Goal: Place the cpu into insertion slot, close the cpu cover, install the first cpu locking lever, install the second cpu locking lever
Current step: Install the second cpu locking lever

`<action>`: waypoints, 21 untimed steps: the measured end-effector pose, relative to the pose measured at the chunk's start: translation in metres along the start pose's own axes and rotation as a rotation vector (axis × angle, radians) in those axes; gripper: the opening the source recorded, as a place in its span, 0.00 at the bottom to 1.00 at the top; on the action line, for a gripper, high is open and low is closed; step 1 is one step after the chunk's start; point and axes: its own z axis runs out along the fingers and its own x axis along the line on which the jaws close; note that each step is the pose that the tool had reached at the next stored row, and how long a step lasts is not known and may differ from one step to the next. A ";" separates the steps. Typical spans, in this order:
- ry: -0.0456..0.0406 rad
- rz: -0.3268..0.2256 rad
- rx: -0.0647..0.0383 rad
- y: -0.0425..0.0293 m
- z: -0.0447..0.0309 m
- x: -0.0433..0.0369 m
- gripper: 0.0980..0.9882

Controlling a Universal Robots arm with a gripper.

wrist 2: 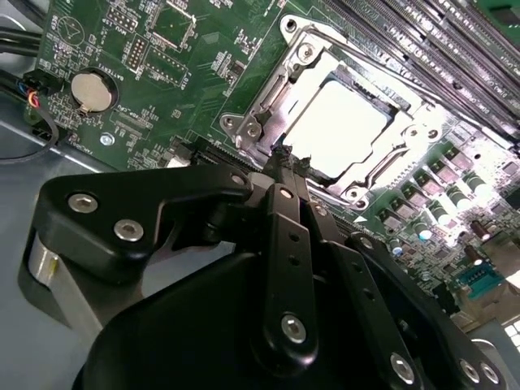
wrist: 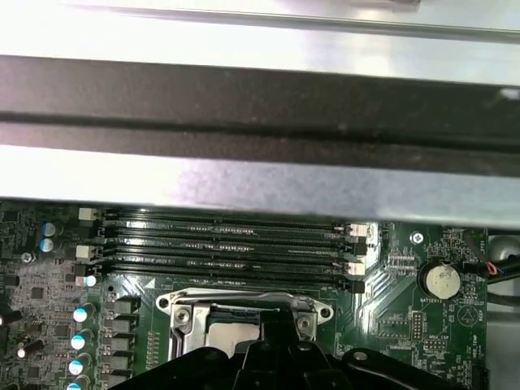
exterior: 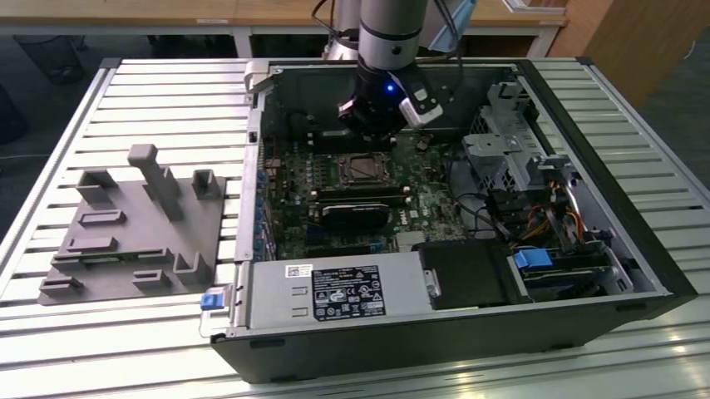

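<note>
The cpu (wrist 2: 337,126) lies flat in the insertion slot on the green motherboard (wrist 2: 179,49), its silvery top bright. The cpu cover (wrist 2: 272,96), a silvery frame, lies down around it, and the slot beneath is mostly hidden. A thin wire lever (wrist 2: 388,165) runs along one side of the frame. My gripper (wrist 2: 283,154) hovers just beside the socket's edge, its black fingers (wrist 2: 289,244) drawn together with nothing seen between them. In the exterior view the gripper (exterior: 373,140) hangs inside the open computer case, just behind the cpu (exterior: 361,169). In the first wrist view the cover (wrist: 244,302) shows above the gripper's black body.
Long black memory slots (wrist: 227,244) run beside the socket, with a coin battery (wrist: 439,281) nearby. Inside the case are a black block (exterior: 355,212), a power supply (exterior: 332,295), and a drive cage with cables (exterior: 521,158). A grey fixture tray (exterior: 133,224) lies at the exterior view's left.
</note>
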 end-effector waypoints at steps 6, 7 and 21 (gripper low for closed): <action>0.0000 0.000 0.000 -0.0076 -0.0005 0.0003 0.01; 0.0001 0.000 0.000 -0.0087 -0.0007 0.0004 0.01; 0.0001 0.000 0.000 -0.0143 -0.0158 0.0005 0.01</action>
